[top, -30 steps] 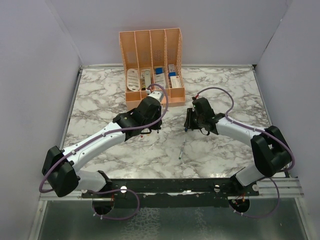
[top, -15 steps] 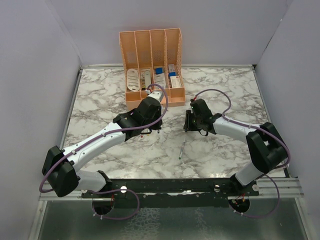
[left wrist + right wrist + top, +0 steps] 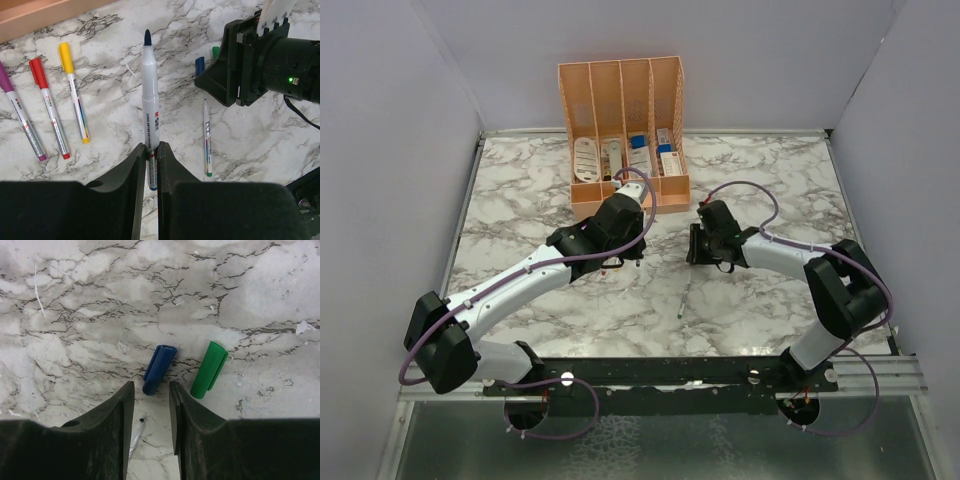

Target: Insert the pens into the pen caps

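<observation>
Just in front of the peach organiser (image 3: pixel 620 130), on the marble table (image 3: pixel 520 180), the left gripper (image 3: pixel 151 147) is clamped tight on the lower barrel of the blue-tipped pen (image 3: pixel 149 95). The pen's uncapped point aims back toward the organiser. Off the organiser's front right corner, the right gripper (image 3: pixel 150 386) hangs low with its jaws parted. They straddle the near end of the blue cap (image 3: pixel 159 369) with a gap showing on both sides, so nothing is gripped yet. The green cap (image 3: pixel 209 370) lies just beside the blue one, apart from it.

Close under the organiser's front wall, the purple pen (image 3: pixel 20 115), red pen (image 3: pixel 47 115) and yellow pen (image 3: pixel 72 95) lie side by side, apparently capped. The green-tipped pen (image 3: pixel 206 137) lies bare, farther from the organiser than either gripper.

The risks look plain. The jaws cover only the cap's end, so closing there could squirt the small, slick cap out or spin it into the green cap. A finger coming down wide could also nudge the green cap away. At the mating, the pen is pinched near its tail with most of its length free, so a slightly off-line push could pivot it in the grip instead of seating it.
</observation>
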Robot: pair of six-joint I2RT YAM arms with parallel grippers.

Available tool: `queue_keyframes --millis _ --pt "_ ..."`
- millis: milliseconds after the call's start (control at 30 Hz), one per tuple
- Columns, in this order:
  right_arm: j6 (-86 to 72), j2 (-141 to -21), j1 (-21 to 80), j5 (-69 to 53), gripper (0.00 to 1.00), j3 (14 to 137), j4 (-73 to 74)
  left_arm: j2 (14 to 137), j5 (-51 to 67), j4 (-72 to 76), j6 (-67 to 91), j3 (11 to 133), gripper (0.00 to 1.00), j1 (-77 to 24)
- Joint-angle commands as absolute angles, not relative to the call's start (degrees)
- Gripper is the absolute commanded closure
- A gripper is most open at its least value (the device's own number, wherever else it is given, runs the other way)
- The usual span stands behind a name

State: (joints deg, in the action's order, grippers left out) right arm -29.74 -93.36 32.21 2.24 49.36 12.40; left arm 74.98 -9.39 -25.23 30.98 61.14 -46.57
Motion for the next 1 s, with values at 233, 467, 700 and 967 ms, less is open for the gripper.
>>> queue_keyframes --millis 233,467,700,967 --pt "-30.3 -97.5 32.6 4.9 0.66 53.3 13.6 75.3 -7.2 -23.7 31.4 60.8 1.00 -46.3" --pt "-29.3 -99.5 32.7 5.8 0.66 55.4 16.1 75.6 -7.5 -23.8 31.1 61.3 1.00 -46.3" --pt "-27.2 -102.1 33.4 11.1 0.70 57.1 21.3 76.4 -7.9 -23.8 30.3 62.4 1.00 -46.2" --pt "-27.2 -103.3 34.3 12.3 0.81 56.4 23.4 77.4 -7.7 -23.8 29.8 63.0 1.00 -46.2"
